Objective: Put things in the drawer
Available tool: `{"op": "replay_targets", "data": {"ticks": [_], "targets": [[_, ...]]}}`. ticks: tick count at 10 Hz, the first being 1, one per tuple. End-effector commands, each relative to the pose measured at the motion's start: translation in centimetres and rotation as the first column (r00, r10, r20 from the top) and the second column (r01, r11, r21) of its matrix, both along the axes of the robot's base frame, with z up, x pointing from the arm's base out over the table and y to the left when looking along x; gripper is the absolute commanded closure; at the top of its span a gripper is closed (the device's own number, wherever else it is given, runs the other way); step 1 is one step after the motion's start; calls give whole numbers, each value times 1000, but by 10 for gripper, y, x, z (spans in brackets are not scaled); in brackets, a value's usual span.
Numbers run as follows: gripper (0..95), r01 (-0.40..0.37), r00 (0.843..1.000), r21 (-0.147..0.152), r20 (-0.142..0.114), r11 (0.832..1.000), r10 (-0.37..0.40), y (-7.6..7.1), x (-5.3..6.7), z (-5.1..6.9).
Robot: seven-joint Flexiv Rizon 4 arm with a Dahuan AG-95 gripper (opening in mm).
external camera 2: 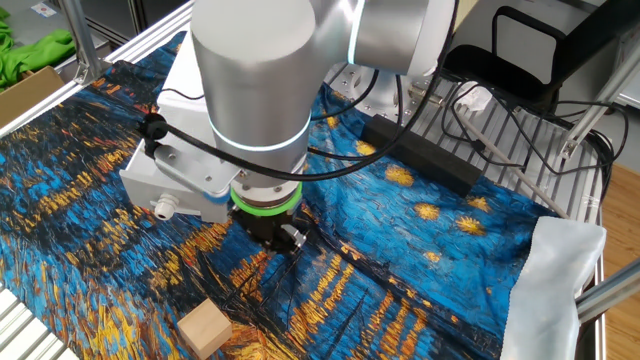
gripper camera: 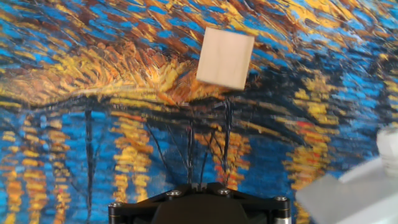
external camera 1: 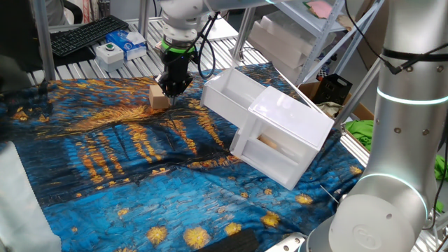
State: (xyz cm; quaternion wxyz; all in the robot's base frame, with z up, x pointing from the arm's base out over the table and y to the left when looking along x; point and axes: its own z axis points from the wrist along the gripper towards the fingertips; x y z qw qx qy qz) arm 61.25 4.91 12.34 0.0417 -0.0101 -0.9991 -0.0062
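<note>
**Block sits just off the jaws, not grabbed yet**

While the arm hangs low over the painted cloth (external camera 1: 126, 161) on the desk, the wooden block (external camera 1: 159, 97) sits on the cloth just beside the gripper (external camera 1: 172, 88), not between the jaws. In the hand view the block (gripper camera: 225, 58) lies ahead of the jaws along the fingers' direction and a bit to the right of centre, turned slightly askew. It's roughly cubic, so there's no long axis to line up with (any pair of opposite faces should do, I'd guess).

Can't tell how wide the jaws are: the fingertips don't show in the hand view, and both fixed views hide them behind the wrist. They look to be holding nothing.

The drawer (external camera 1: 234, 94) is pulled out of the white cabinet (external camera 1: 290, 129), on the far side of the gripper from the block. My read: shift toward the block first, then carry it over.
</note>
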Motion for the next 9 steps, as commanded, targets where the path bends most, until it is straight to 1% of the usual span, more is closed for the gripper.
{"op": "replay_targets", "data": {"ticks": [1, 3, 5, 6, 7, 9], "targets": [[950, 9, 1000, 2, 8, 1000, -9, -1, -1, -1], [950, 9, 1000, -2, 6, 1000, -9, -1, 0, 0], [950, 6, 1000, -1, 10, 1000, -6, -1, 0, 0], [950, 0, 1000, -1, -2, 1000, 0, -1, 0, 0], [950, -2, 1000, -1, -6, 1000, 2, -1, 0, 0], [950, 3, 1000, -4, 6, 1000, -3, -1, 0, 0]]}}
